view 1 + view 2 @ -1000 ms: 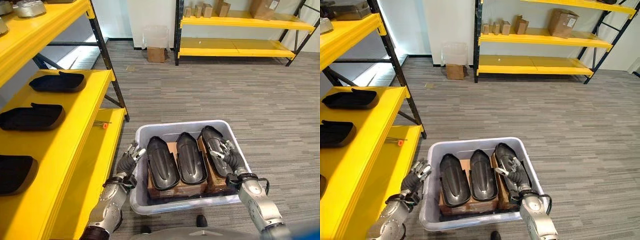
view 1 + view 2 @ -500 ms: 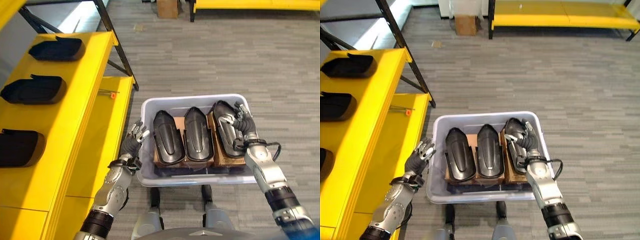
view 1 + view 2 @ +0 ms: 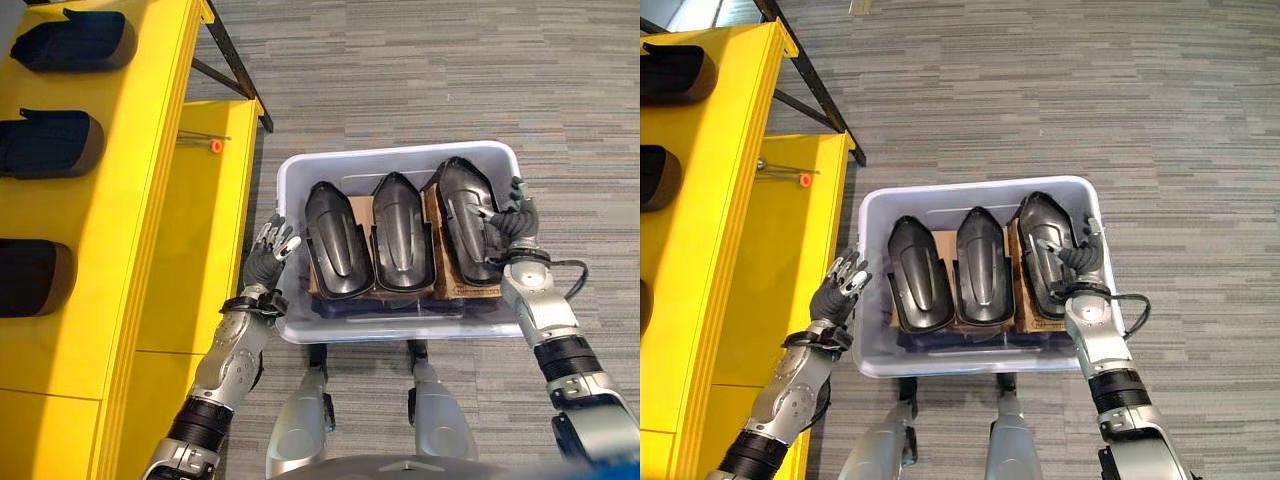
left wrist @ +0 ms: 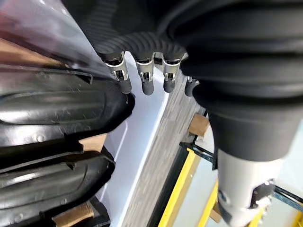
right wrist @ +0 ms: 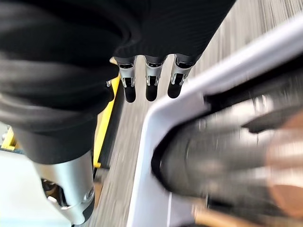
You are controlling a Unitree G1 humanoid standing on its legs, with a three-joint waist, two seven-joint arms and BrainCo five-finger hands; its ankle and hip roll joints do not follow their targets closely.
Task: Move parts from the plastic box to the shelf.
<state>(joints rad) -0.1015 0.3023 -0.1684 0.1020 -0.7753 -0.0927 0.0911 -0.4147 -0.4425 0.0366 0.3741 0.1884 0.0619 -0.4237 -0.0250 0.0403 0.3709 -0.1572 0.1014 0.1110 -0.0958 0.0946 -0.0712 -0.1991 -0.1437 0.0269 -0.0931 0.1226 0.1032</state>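
Observation:
A pale plastic box point(image 3: 400, 156) stands on the floor and holds three black moulded parts side by side on cardboard: left point(image 3: 336, 240), middle point(image 3: 398, 232), right point(image 3: 464, 220). My left hand point(image 3: 268, 255) hovers outside the box's left wall with its fingers point(image 4: 142, 81) straight and spread, holding nothing. My right hand point(image 3: 514, 220) sits at the box's right rim point(image 5: 189, 104), thumb over the top of the right part point(image 5: 213, 156). Its fingers point(image 5: 149, 84) are relaxed and not curled round anything.
A yellow shelf point(image 3: 140, 200) runs along the left with black parts on it, among them one point(image 3: 50, 142) and another point(image 3: 30, 278). A lower yellow board point(image 3: 205, 250) carries a small orange-tipped thing point(image 3: 215, 146). Grey carpet surrounds the box.
The camera has tilted down, so the whole scene shifted. My right hand slid from the top of the right part out to the box's right rim. The left hand stays beside the left wall.

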